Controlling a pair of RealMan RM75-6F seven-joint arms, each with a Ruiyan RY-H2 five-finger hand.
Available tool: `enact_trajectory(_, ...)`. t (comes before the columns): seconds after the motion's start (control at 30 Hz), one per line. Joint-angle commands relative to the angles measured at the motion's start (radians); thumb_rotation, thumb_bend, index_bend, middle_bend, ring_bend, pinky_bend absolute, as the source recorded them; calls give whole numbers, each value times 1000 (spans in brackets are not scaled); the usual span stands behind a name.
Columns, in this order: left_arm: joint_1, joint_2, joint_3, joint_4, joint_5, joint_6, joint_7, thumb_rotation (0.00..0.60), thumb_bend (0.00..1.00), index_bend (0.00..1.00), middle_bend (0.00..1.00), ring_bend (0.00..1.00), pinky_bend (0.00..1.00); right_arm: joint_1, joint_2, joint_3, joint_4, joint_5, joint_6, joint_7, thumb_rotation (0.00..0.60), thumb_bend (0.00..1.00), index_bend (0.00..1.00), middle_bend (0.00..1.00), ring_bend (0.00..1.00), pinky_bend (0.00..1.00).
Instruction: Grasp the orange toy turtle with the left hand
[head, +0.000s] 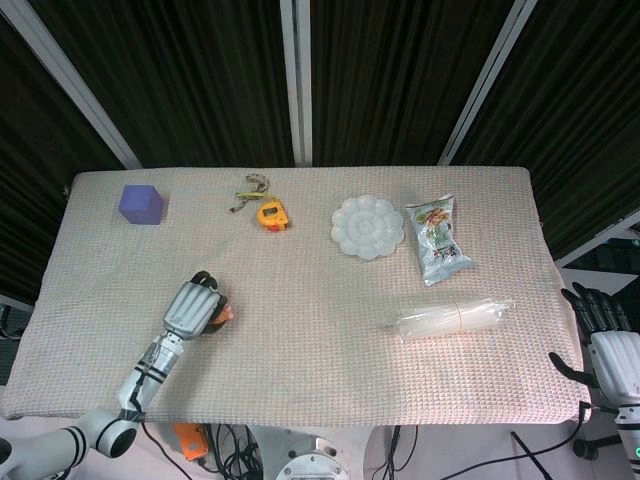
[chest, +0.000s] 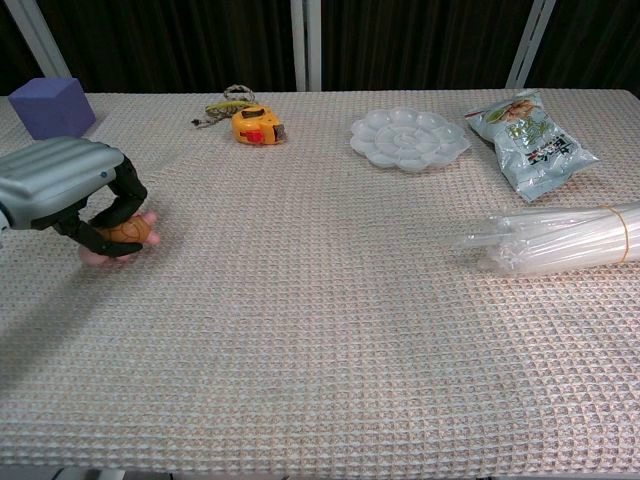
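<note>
your left hand (chest: 62, 190) has its dark fingers (chest: 128, 196) curled around the small orange toy turtle with pink feet (chest: 122, 233), holding it low over the near left part of the beige waffle-weave cloth-covered table (chest: 330, 330); whether the turtle touches the cloth, you cannot tell. in the head view the same hand (head: 192, 309) covers most of the turtle (head: 224, 314), with only a bit of it peeking out on the side. your right hand (head: 604, 331) sits off the table's right edge, fingers apart and holding nothing.

at the far left corner rests a purple foam cube (chest: 52, 106). further along the far side lies a yellow tape measure with a cord (chest: 254, 124), then a white flower-shaped plastic palette tray (chest: 409, 138), and beside that a green printed snack bag (chest: 530, 142). a bundle of clear plastic straws bound with a band (chest: 556, 239) lies on the right side, well apart from the turtle.
</note>
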Motion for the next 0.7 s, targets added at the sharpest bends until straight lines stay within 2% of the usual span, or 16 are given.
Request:
enact_trajectory(0.03,1,5,2,-8,-7,-8,3,600,320,822,812,352,253,0,2,1,-2,-1,2,0,600,150,0,0,0,0)
enact_trajectory(0.1,2,10,0,-20,-11,-9,2,600,318,817,809,352,250,0,3,1,-3,-2,3,0,600,150,0,0,0,0)
enact_trajectory(0.17,2,18,1,-32,-13,-15,1,600,306,759,768,344,240,0,4,1,-4,-2,3,0,600,151,0,0,0,0)
enact_trajectory(0.2,0,25,3,-41,-13,-20,-6,600,293,710,725,329,232,0,4,1,-4,-1,3,0,600,151,0,0,0,0)
enact_trajectory(0.27,-3,41,6,-60,-9,-30,-24,600,257,556,572,253,209,-1,4,1,-4,-1,3,0,600,151,0,0,0,0)
enact_trajectory(0.37,-3,55,8,-79,-2,-29,-50,600,238,390,452,178,187,-1,4,0,-5,-2,2,0,600,151,0,0,0,0)
enact_trajectory(0.47,-1,69,6,-106,-6,-31,-92,600,232,303,395,145,184,0,4,-1,-5,-2,1,0,600,151,0,0,0,0)
enact_trajectory(0.7,-4,122,12,-171,-30,-74,-112,600,227,211,270,64,179,0,5,-1,-5,-1,0,1,600,152,0,0,0,0)
